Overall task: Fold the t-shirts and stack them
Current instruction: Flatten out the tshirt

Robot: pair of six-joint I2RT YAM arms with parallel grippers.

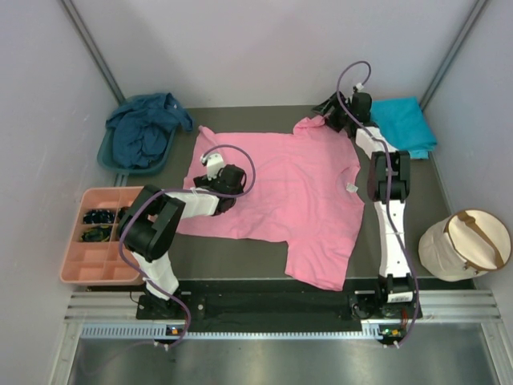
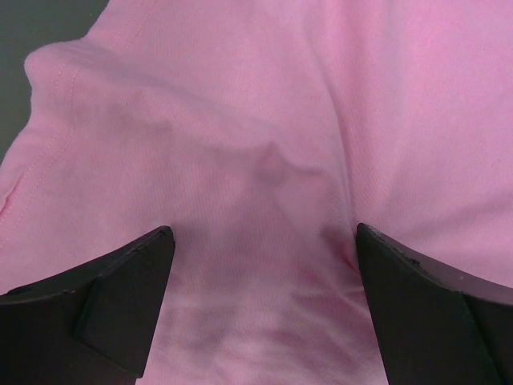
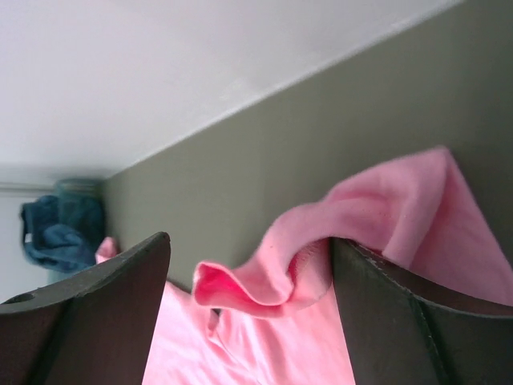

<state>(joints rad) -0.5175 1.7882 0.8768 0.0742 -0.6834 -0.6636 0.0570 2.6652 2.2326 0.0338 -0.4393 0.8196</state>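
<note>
A bright pink t-shirt (image 1: 280,188) lies spread on the dark table. My left gripper (image 1: 216,172) points down over the shirt's left side. It is open, and its fingers (image 2: 120,305) straddle a small raised wrinkle of pink cloth (image 2: 272,160). My right gripper (image 1: 329,112) is at the shirt's far right sleeve (image 1: 311,124) and is open. The sleeve hem (image 3: 264,277) curls between the jaws and drapes over the right finger (image 3: 393,313), unpinched. A turquoise t-shirt (image 1: 405,124) lies folded at the back right. A dark navy t-shirt (image 1: 144,128) is bunched at the back left.
The navy shirt sits in a teal basin (image 1: 108,152) at the back left. A salmon compartment tray (image 1: 96,261) stands at the left edge. A beige bag (image 1: 465,245) sits on the table on the right. White walls close in the back and sides.
</note>
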